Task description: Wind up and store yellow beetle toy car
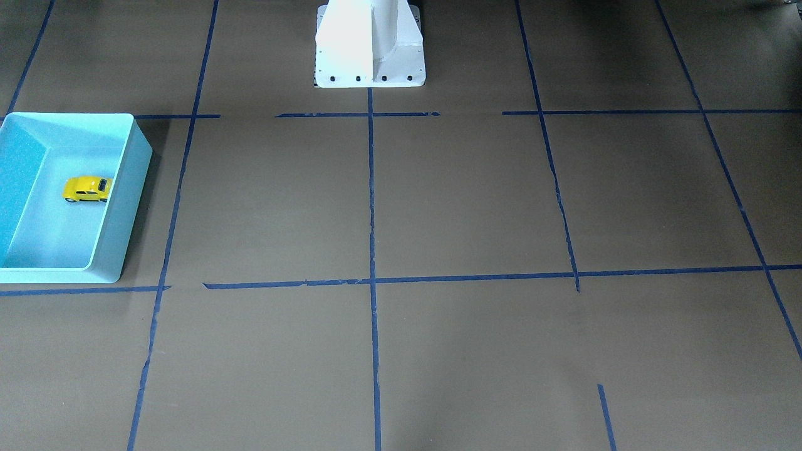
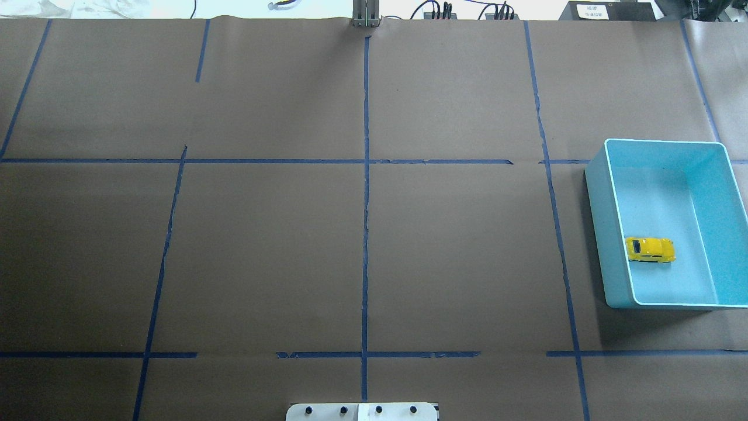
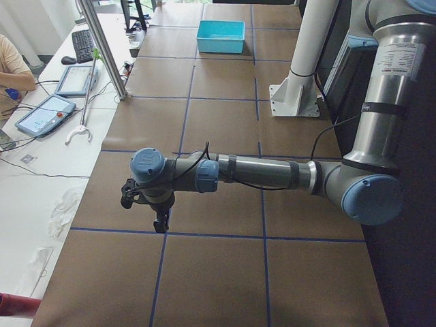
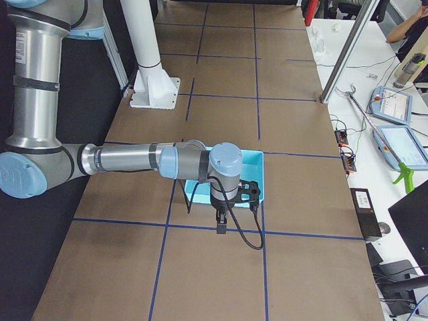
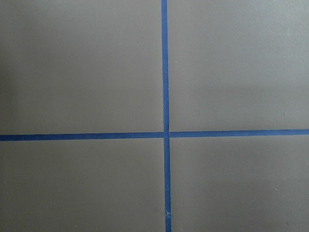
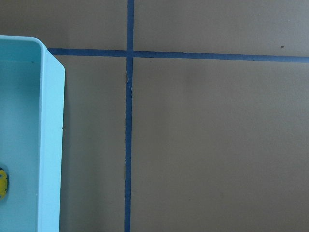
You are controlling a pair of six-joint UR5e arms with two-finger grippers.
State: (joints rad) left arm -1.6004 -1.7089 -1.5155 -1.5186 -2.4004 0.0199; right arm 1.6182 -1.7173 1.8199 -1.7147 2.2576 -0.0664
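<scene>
The yellow beetle toy car point(image 1: 88, 189) lies on its wheels inside the turquoise bin point(image 1: 135, 163), close to the bin wall nearest the table's middle. It also shows in the overhead view point(image 2: 650, 249) within the bin point(image 2: 608, 234), and as a yellow sliver in the right wrist view point(image 6: 2, 182). My left gripper point(image 3: 161, 225) hangs above the brown paper, far from the bin point(image 3: 220, 36). My right gripper point(image 4: 221, 229) hangs just beside the bin point(image 4: 257, 175). I cannot tell whether either gripper is open or shut.
The white robot pedestal point(image 1: 369, 44) stands at the table's middle edge. Blue tape lines point(image 2: 366, 234) grid the brown paper. A metal pole point(image 3: 102, 48) and a side desk with tablets point(image 3: 44, 112) border the far side. A person's arm point(image 3: 13, 68) shows there.
</scene>
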